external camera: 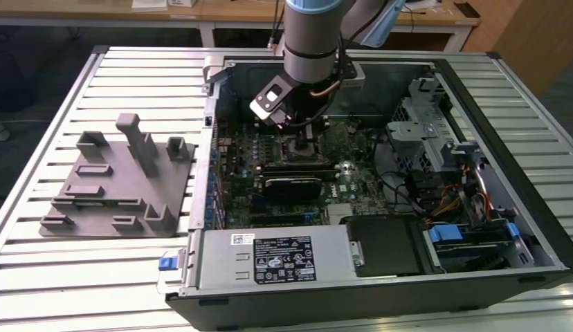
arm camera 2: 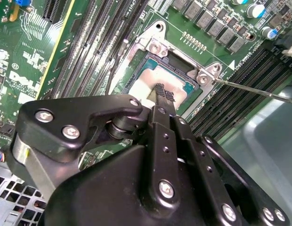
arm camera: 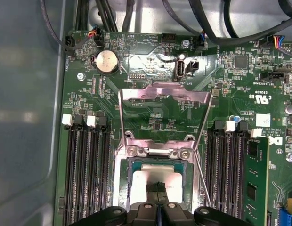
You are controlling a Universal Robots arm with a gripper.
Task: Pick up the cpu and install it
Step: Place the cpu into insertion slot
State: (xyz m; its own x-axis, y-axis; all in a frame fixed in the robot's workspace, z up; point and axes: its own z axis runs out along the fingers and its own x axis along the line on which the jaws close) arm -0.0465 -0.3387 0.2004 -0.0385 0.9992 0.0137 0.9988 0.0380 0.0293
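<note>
Fingertips (arm camera: 152,187) pressed together, no gap to speak of, nothing clamped between them. In both wrist views the gripper (arm camera 2: 163,94) points down at the silvery top of the cpu (arm camera 2: 146,82). Touching or just above it: cannot tell.

Cpu (arm camera: 142,181) lies flat inside the socket frame (arm camera: 120,174), thin green rim showing around the metal top. Load plate (arm camera: 162,92) is swung up and open beyond the socket. Thin lever rod (arm camera 2: 249,89) sticks out beside the frame, unlatched.

Memory slots (arm camera: 85,165) flank the socket on both sides. Coin cell (arm camera: 107,61) sits further off on the board.

Exterior view: arm (external camera: 310,41) comes down at upper centre of the frame into the open computer case (external camera: 535,228), over the motherboard (external camera: 360,180). Grey fixture (external camera: 120,180) with upright posts stands at the exterior view's left, on the slatted table (external camera: 46,277), close beside the case.
</note>
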